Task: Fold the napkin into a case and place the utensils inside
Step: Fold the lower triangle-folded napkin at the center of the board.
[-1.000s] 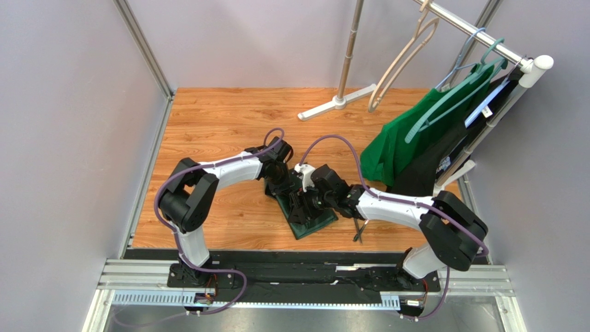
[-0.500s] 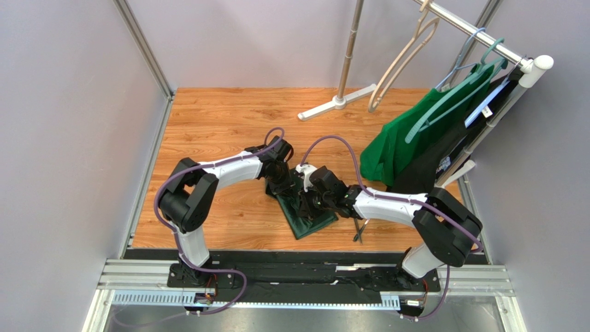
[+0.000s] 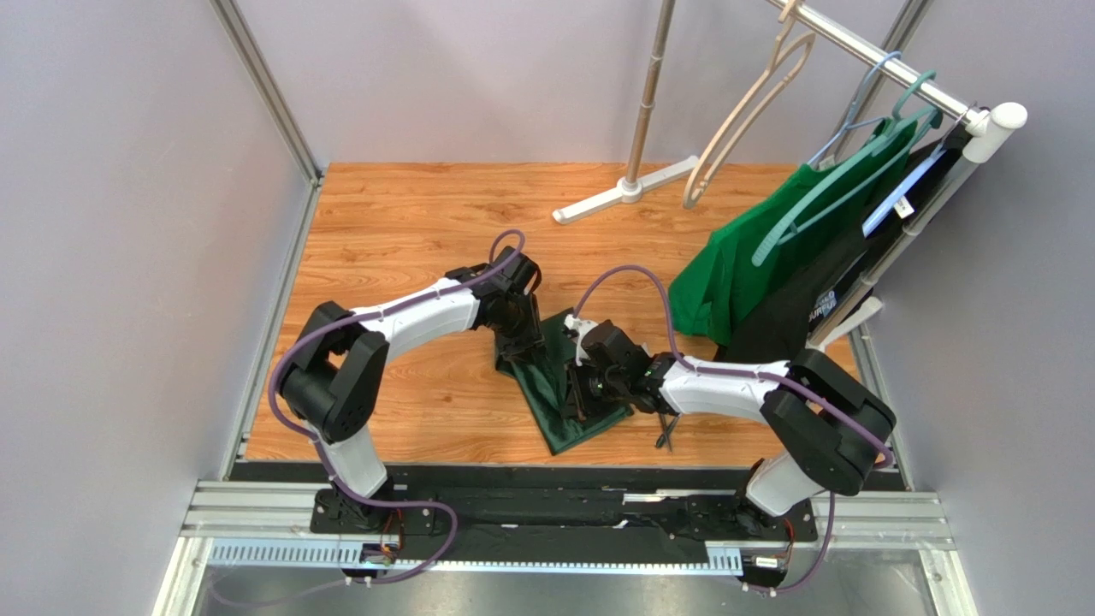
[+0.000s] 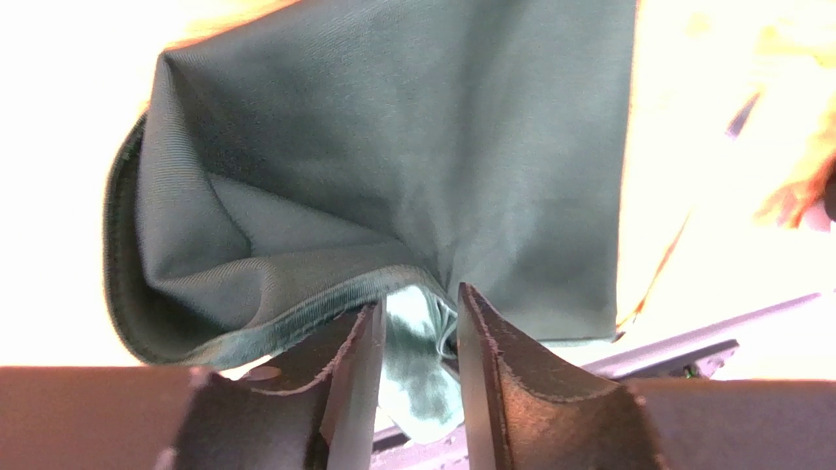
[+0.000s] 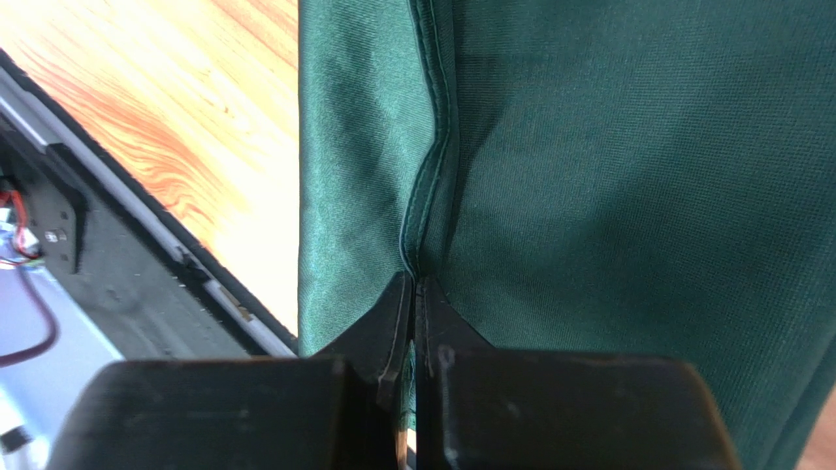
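Note:
The dark green napkin (image 3: 550,411) lies folded into a broad rectangle on the wooden table, between the two arms. My left gripper (image 3: 521,344) is at its far left end. In the left wrist view the napkin (image 4: 422,147) bulges in loose folds, and the left gripper (image 4: 420,297) stands open with a pale corner of cloth in the gap. My right gripper (image 3: 581,389) is over the napkin's middle. In the right wrist view the right gripper (image 5: 416,279) is shut on a raised hem of the napkin (image 5: 608,147). Slim utensils (image 3: 665,430) lie right of the cloth, partly hidden under the right arm.
A clothes rack at the right holds a brighter green garment (image 3: 739,263) on a teal hanger. Its stand foot (image 3: 623,193) rests on the far part of the table. A black rail (image 3: 540,481) runs along the near edge, close to the napkin's near end.
The right gripper has closed on the napkin's hem and shifted slightly toward the near edge. The left gripper has opened and risen a little, uncovering the cloth's far end.

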Available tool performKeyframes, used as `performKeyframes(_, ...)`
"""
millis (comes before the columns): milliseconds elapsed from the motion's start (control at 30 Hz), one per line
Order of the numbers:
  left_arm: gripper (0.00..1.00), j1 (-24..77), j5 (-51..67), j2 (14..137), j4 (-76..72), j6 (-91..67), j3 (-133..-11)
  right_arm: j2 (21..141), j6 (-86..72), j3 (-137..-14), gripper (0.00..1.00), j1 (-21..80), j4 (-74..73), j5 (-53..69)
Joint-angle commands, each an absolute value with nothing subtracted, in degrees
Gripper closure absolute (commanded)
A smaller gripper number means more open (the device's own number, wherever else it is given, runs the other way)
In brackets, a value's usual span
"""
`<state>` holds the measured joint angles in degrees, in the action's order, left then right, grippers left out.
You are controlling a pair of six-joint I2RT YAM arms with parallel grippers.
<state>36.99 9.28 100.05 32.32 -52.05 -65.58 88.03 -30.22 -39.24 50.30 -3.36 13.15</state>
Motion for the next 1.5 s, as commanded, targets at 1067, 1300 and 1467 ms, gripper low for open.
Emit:
performKeyframes(1067,0.6,31.29,6.77,94.73,47.73,-25.4,-69.08,84.29,-37.71,-35.95,1.0,48.87,1.85,15.2)
performKeyframes(1300,0.6,31.29,8.35,98.0,44.74,-26.89,-70.75,83.76,-37.79,-35.77,1.0,48.78,1.67,15.55)
performKeyframes(1467,0.7,31.29,6.68,99.13,43.95,-28.39,-72.33,84.02,-38.14,-35.51,1.0,48.87,2.37,15.82)
